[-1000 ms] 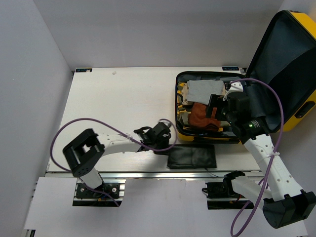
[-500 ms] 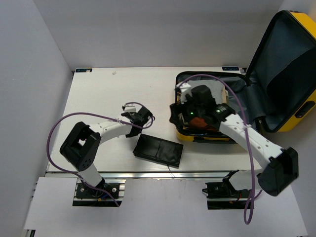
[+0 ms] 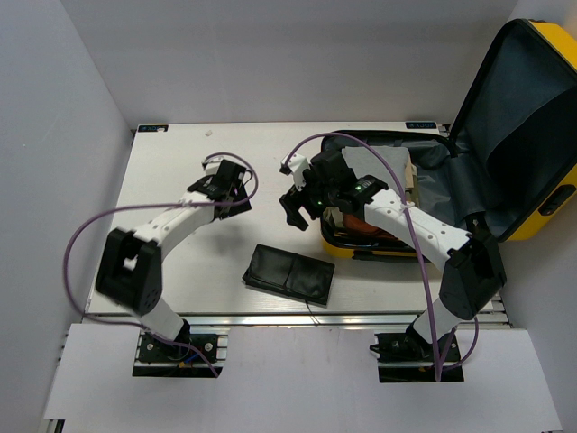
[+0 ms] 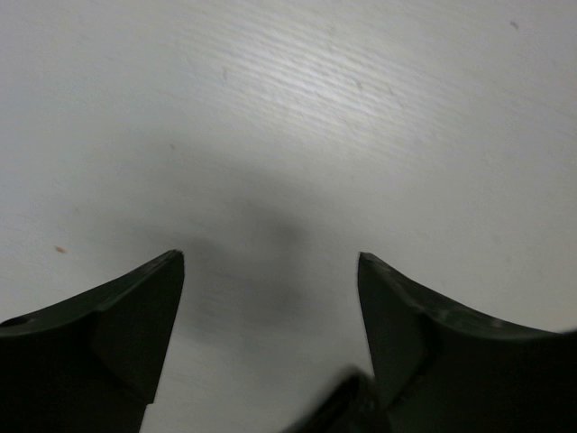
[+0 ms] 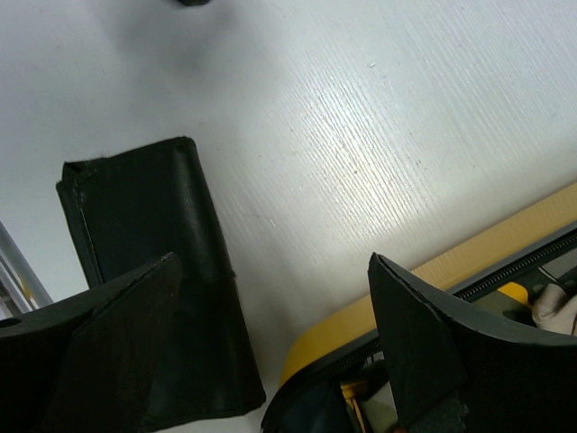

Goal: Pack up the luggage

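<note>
The left gripper (image 4: pixel 270 262) hangs with its jaws spread wide and nothing between them, above bare counter (image 3: pixel 171 162) left of centre. The right gripper (image 5: pixel 270 263) is likewise released and empty. It is poised over the counter between the flat black pouch (image 5: pixel 153 271) and the near left corner of the luggage (image 3: pixel 518 126). The luggage lies open at the counter's right end, its lid propped up toward the right and its base packed with folded cloth (image 3: pixel 377 164).
</note>
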